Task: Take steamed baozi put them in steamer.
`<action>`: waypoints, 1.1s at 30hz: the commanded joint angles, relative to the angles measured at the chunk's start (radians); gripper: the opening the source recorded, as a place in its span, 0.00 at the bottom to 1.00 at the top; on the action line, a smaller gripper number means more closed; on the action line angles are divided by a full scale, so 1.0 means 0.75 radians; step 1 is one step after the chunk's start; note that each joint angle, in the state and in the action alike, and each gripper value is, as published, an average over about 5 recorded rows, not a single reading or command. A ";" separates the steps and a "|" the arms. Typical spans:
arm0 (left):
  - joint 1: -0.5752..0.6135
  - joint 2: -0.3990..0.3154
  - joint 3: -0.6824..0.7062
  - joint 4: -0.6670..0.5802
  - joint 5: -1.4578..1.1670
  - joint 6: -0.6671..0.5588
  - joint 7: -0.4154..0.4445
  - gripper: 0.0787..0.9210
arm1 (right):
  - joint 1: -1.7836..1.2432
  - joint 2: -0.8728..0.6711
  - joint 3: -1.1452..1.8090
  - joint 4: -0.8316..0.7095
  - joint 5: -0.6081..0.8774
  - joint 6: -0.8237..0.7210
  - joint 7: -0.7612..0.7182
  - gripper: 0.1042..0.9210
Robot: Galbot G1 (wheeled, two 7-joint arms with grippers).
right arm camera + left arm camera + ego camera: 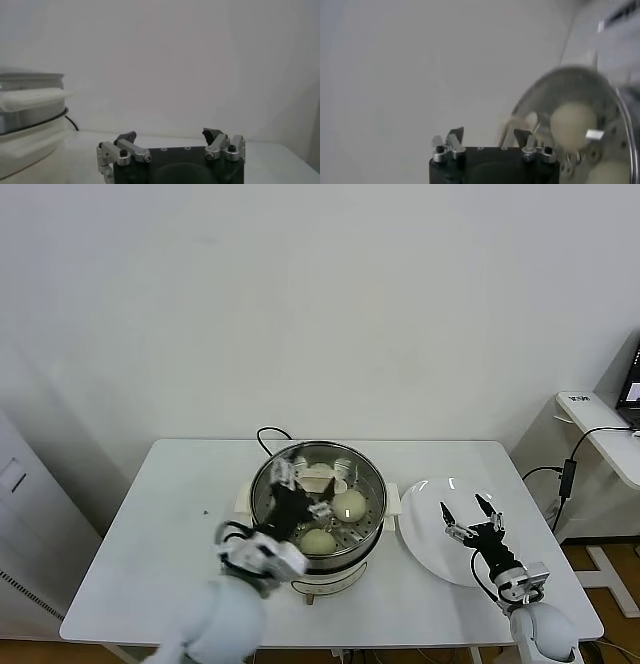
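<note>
Left gripper (283, 489) spread over steamer (372, 529), baozi (348, 506) just beyond it. Release step. Right gripper (467, 515) spread above plate (425, 554). Next: lift left gripper clear.

At frame centre we see the steamer (372, 484) holding pale buns (348, 505). Our left gripper (312, 474) hangs open over its rim. Lower right, our right gripper (467, 509) spreads above a white plate (425, 534).
</note>
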 commanded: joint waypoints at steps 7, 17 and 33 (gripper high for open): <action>0.066 0.128 -0.693 0.134 -1.350 -0.157 -0.307 0.88 | 0.021 -0.027 -0.028 0.038 0.058 -0.068 0.121 0.88; 0.051 0.152 -0.739 0.398 -1.252 -0.228 -0.304 0.88 | 0.013 -0.014 -0.028 0.121 0.088 -0.116 0.187 0.88; 0.062 0.159 -0.725 0.641 -1.283 -0.234 -0.283 0.88 | 0.007 0.002 -0.035 0.163 0.032 -0.174 0.266 0.88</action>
